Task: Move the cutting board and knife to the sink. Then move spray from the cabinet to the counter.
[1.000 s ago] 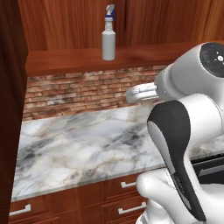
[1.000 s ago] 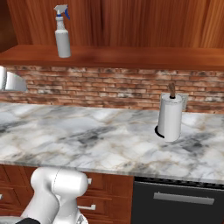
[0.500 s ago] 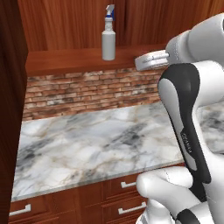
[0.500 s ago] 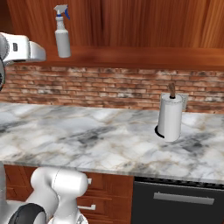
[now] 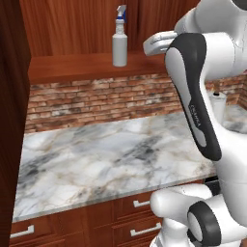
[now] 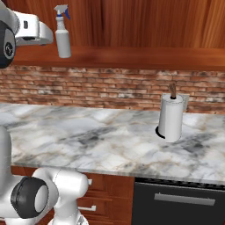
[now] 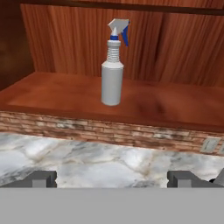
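The spray point(image 5: 119, 43) point(image 6: 63, 37) point(image 7: 112, 78), a slim pale bottle with a blue trigger top, stands upright on the wooden cabinet shelf point(image 5: 72, 65) point(image 7: 57, 94). My gripper point(image 7: 113, 179) is open and empty. It is raised to shelf height and faces the bottle from a short way off, out over the counter point(image 5: 106, 159) point(image 6: 101, 136). In the left base view the white hand point(image 5: 157, 43) hangs just right of the bottle. The cutting board, knife and sink are out of view.
A white paper-towel roll point(image 6: 170, 118) stands on the counter at the right, by the brick backsplash point(image 6: 110, 88). A dark wooden side panel rises at the far left. Drawers point(image 5: 72, 224) and a dark dishwasher front point(image 6: 176, 202) sit below the counter.
The arm has swung up: the hand rose from backsplash height to shelf height and came nearer the spray. The jaws stayed open, and the spray has not moved.
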